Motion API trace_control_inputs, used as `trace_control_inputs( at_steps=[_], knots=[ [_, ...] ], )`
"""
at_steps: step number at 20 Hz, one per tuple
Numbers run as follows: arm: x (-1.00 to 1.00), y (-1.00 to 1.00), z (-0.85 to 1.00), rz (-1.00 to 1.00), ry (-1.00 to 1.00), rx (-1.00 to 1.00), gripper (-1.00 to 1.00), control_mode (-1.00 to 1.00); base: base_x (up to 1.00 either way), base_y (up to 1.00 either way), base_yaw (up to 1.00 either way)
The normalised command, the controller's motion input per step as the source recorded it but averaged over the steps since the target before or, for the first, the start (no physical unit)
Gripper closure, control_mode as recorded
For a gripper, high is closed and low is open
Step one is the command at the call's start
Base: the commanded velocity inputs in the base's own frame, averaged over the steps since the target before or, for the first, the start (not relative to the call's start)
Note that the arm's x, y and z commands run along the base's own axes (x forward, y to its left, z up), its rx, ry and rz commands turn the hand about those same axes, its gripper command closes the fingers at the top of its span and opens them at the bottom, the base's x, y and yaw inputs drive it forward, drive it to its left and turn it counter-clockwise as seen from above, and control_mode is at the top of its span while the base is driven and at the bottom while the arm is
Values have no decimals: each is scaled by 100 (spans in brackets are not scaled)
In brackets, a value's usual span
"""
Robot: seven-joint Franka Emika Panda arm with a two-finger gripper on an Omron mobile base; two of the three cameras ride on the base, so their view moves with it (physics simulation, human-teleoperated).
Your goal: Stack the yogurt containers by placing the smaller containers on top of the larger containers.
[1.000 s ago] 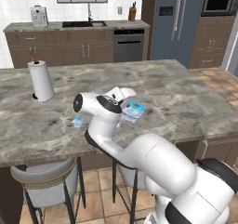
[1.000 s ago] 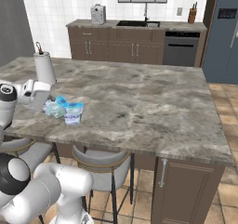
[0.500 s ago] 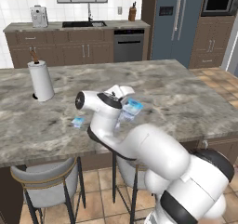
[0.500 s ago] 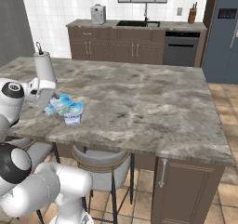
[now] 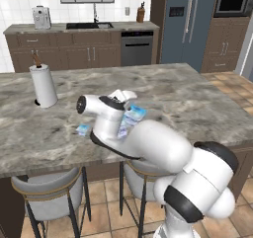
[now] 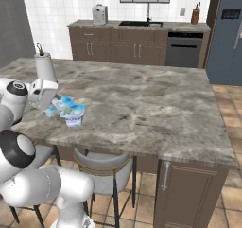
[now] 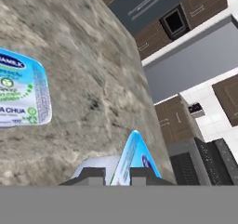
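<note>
My gripper [image 7: 116,174] is shut on a smaller container [image 7: 133,162], a tiny white cup with a light-blue lid, held tilted on edge between the fingertips [image 7: 91,174]. The larger container [image 7: 19,91] lies to the left in the hand view, its printed blue lid facing the camera. In the right base view the white hand [image 6: 43,92] hovers beside the larger container [image 6: 74,116], with the held cup [image 6: 64,102] just above it. Another smaller container [image 6: 50,111] rests on the counter close by; it is also in the left base view [image 5: 83,129], left of the larger container [image 5: 132,116].
A paper-towel roll [image 5: 43,86] stands on the marble island [image 5: 197,99] to the left of the yogurts. Two stools [image 5: 47,195] sit under the near edge. The back counter holds a sink and a toaster.
The arm's lower links have shifted a little in the base views. The hand and the held cup have shifted only slightly beside the large tub. The jaws remain shut.
</note>
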Motion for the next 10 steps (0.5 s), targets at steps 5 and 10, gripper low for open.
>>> trace_control_inputs(
  at_steps=[5,10],
  knots=[
    [26,16,-10,1,4,0,100,-100,0,0,0],
    [26,1,-3,0,3,0,100,-100,0,0,0]
  ],
)
